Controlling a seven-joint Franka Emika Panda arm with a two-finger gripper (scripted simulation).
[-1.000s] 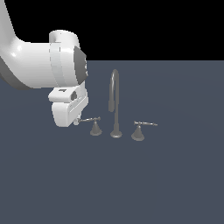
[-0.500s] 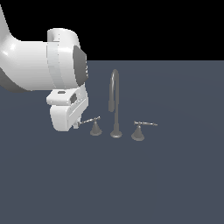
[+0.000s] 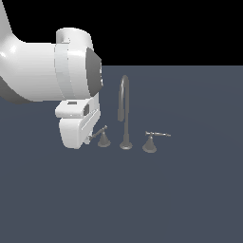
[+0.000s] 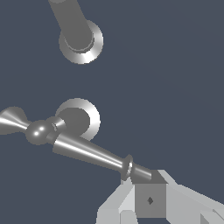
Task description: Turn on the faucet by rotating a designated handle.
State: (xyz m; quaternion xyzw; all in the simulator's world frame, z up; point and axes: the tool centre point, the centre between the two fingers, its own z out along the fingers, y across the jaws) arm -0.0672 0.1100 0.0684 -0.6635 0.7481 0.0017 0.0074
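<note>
- Step in hand, as I read it: contact w/ the handle [image 3: 102, 133] is made; the actual turn looks already under way. Can confirm some rotation from these views.
- Faucet [image 3: 124, 111] stands mid-scene on the flat grey counter [image 3: 190, 190]: gooseneck spout in the centre, the handle I'm after on the ext. view's left of it, twin handle [image 3: 153, 140] on the ext. view's right, untouched.
- Gripper [image 4: 151, 199]: in the wrist view the lever rod's tip [image 4: 142, 173] runs right up to a grey finger [image 4: 150, 199], seemingly touching. I can't tell how wide the jaws stand or whether they clamp the rod. Only one finger face reads clearly; pale wedges either side may be the other finger or the hand body.
- Next move, my judgement: keep sweeping the tip sideways around the cone base [image 4: 78, 118] so the lever pivots. Need to keep contact near the tip, past the small collar [image 4: 127, 166], or the finger may slide off the thin tapered rod.
- Hidden / unclear:
  - Ext. view: the big white arm housing [image 3: 71, 71] covers most of the fingers; lever end vanishes behind it.
  - Wrist view: spout cut off at the frame edge, only its round base [image 4: 81, 41] and lower pipe show. Twin handle out of frame.
  - No water or on/off cue visible.
</note>
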